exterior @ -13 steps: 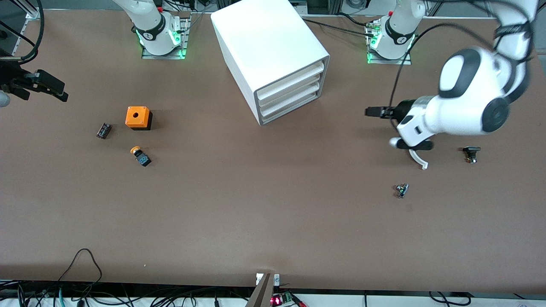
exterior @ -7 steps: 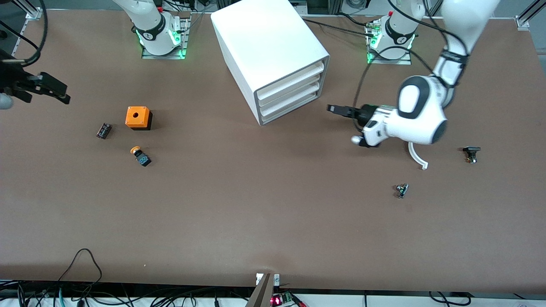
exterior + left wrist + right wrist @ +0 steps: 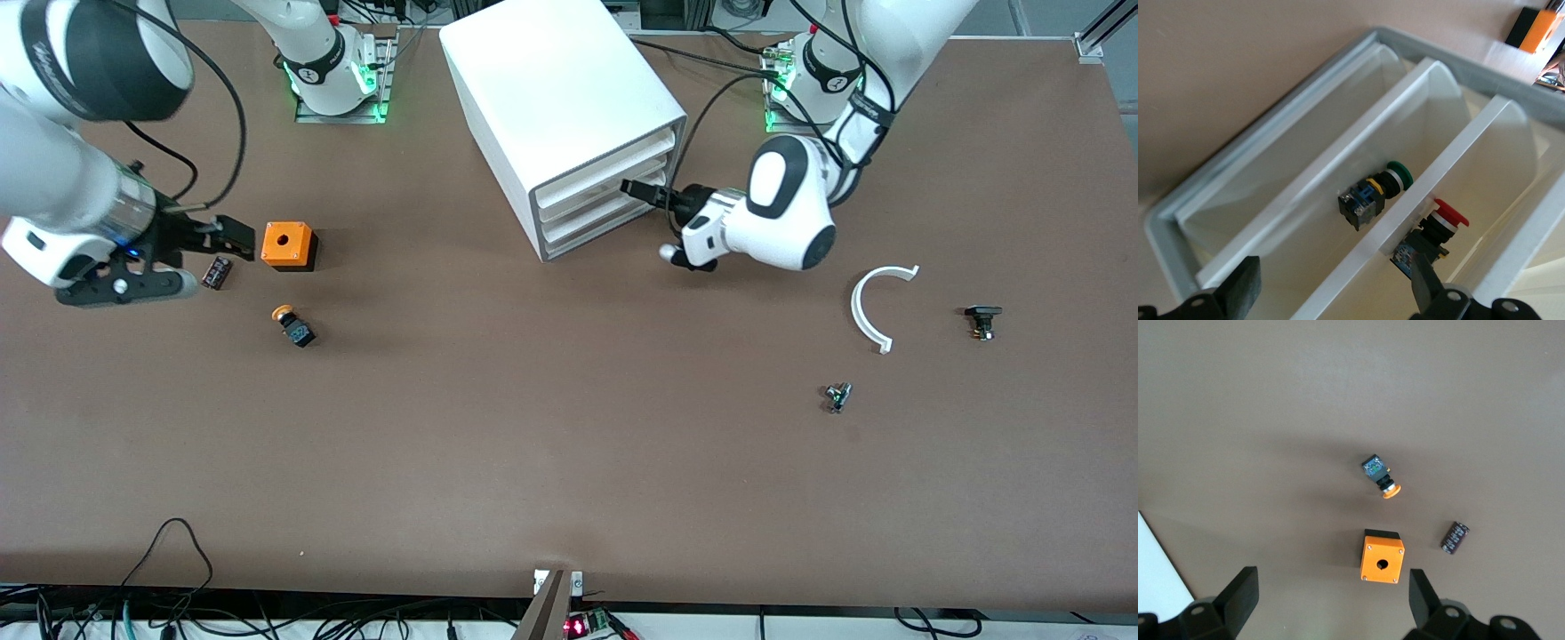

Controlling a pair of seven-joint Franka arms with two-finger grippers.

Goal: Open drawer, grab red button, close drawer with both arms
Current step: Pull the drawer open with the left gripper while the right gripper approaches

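The white cabinet [image 3: 560, 89] stands at the middle of the table with its three drawers [image 3: 605, 200] pushed in. My left gripper [image 3: 638, 189] is at the drawer fronts, open, with nothing between its fingers [image 3: 1245, 288]. Through the gaps above the fronts the left wrist view shows the red-capped button [image 3: 1441, 220] lying in one drawer. A green-capped button [image 3: 1375, 195] lies in the drawer beside it. My right gripper [image 3: 233, 238] hangs open and empty over the table beside the orange box [image 3: 287, 245], which also shows between its fingers [image 3: 1418, 597] as the orange box [image 3: 1383, 558].
Toward the right arm's end lie a dark capacitor [image 3: 216, 272] and an orange-capped button [image 3: 293, 326]. Toward the left arm's end lie a white curved piece [image 3: 867, 307], a small black part [image 3: 981, 319] and a small metal part [image 3: 837, 396].
The left arm has swung from its end of the table to the drawer fronts. The right arm has come in from the table's edge to beside the orange box. Both grippers stay open.
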